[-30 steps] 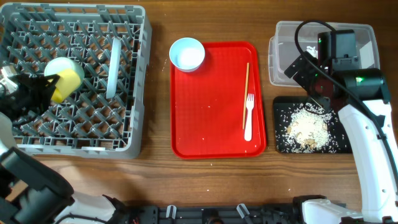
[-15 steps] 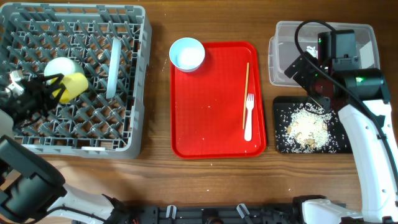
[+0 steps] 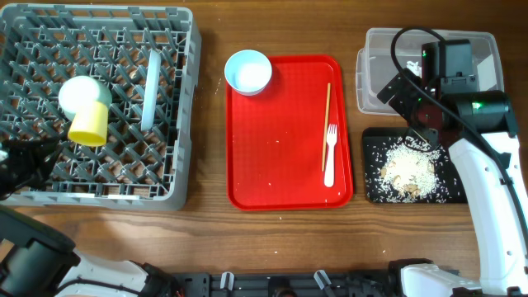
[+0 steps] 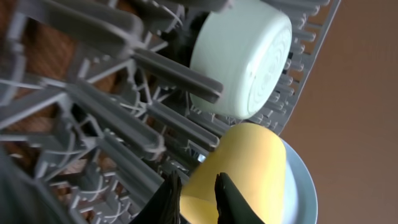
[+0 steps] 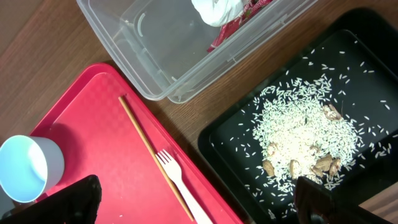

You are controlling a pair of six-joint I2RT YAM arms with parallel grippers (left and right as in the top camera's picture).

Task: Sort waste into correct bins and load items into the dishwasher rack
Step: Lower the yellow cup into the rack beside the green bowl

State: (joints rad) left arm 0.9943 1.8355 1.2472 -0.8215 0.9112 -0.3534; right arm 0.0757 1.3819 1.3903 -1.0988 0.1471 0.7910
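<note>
Loading of the dishwasher rack, set at the tabletop's far-left corner, is judged under way: the yellow cup is seen lying among its pegs, touching a pale bowl. The left gripper is held parted and empty near the left edge; the right gripper is spread wide near the right edge. A reach back to the yellow cup is called for next; mid-table, the second bowl, fork and chopstick are not yet loaded.

I'm seeing the right arm as a long white shell behind the wrist. Nearer the tool it has black housing, with a green light glowing on it. A black cable loops off the wrist. The left gripper has dark, slim fingers. The right gripper has black, blocky fingertips.
</note>
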